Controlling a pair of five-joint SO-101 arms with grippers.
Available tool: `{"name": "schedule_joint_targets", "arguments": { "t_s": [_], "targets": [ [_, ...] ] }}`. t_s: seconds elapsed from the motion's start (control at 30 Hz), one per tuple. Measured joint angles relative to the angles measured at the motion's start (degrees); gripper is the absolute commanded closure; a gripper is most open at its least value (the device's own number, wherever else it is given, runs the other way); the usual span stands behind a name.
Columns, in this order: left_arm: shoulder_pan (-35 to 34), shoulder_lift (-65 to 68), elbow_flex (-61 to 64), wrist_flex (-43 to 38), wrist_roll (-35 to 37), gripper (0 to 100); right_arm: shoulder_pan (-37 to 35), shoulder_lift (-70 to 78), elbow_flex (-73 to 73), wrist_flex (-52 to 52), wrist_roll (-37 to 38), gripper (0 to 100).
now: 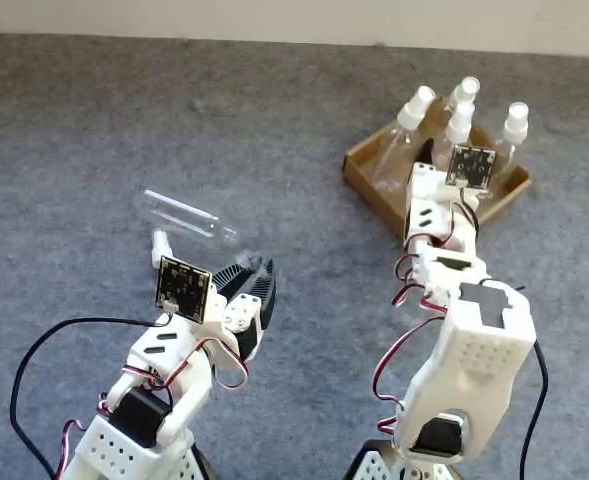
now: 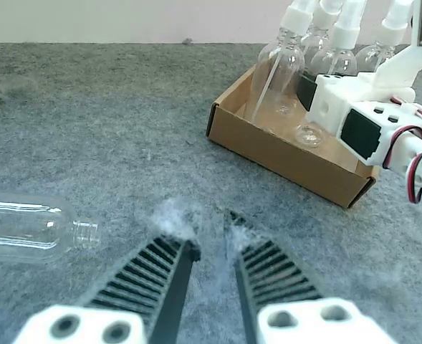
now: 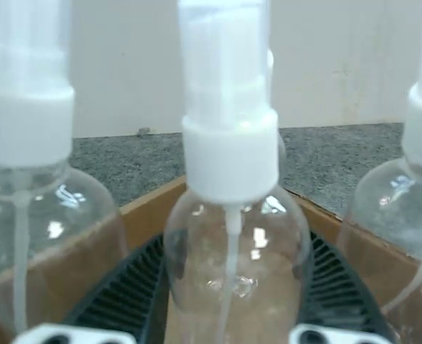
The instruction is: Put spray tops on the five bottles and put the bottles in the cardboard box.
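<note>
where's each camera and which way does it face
High view: above the table, looking down; both arms show, one at the cardboard box.
Left wrist view: on the left arm, looking past the closed left gripper toward that box.
Right wrist view: on the right arm, facing the capped bottle in the right gripper.
Shared: high and left wrist views both show the uncapped bottle.
</note>
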Motion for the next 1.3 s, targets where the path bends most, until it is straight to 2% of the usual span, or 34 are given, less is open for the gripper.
{"name": "schedule_joint_targets", "arguments": {
  "t_s": [0.93,1.13,1.3],
  "targets": [
    [0.0,0.0,0.0,0.0,0.0,99,1.1,0.0,0.0,0.0,0.0,81.5],
    [0.0,0.0,0.0,0.0,0.0,99,1.1,0.0,0.0,0.0,0.0,71.8],
    [0.0,0.0,0.0,0.0,0.0,99,1.1,0.0,0.0,0.0,0.0,71.6]
  ]
}}
